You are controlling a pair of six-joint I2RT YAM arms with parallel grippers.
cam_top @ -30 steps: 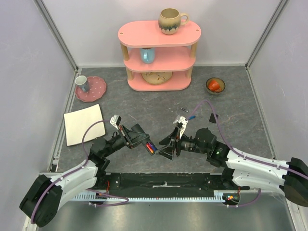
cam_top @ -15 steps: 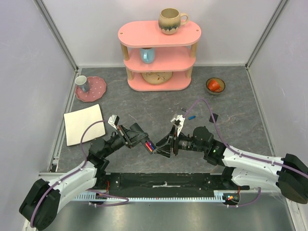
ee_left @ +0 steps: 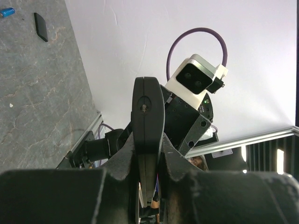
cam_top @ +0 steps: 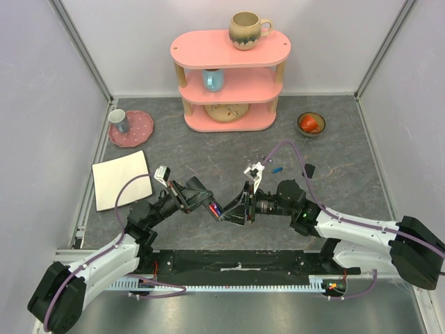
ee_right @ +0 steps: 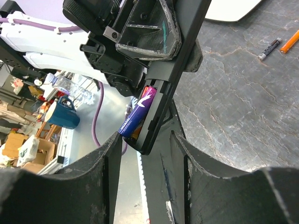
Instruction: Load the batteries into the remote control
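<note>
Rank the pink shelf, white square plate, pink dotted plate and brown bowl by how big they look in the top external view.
1. Pink shelf, by far the largest.
2. White square plate.
3. Pink dotted plate, somewhat smaller.
4. Brown bowl, the smallest.
The plate sits nearer the camera, which may flatter it slightly.

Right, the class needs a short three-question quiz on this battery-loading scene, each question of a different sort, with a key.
1. True or false: the purple battery lies loose on the table.
2. Which gripper clamps the remote control: A left, B right, C neither?
3. Fill in: the battery on the table nearest the small black piece is ____.
Key: 1 false, it sits tilted in the remote control's open compartment. 2 A, the left gripper. 3 blue, the blue battery.
</note>
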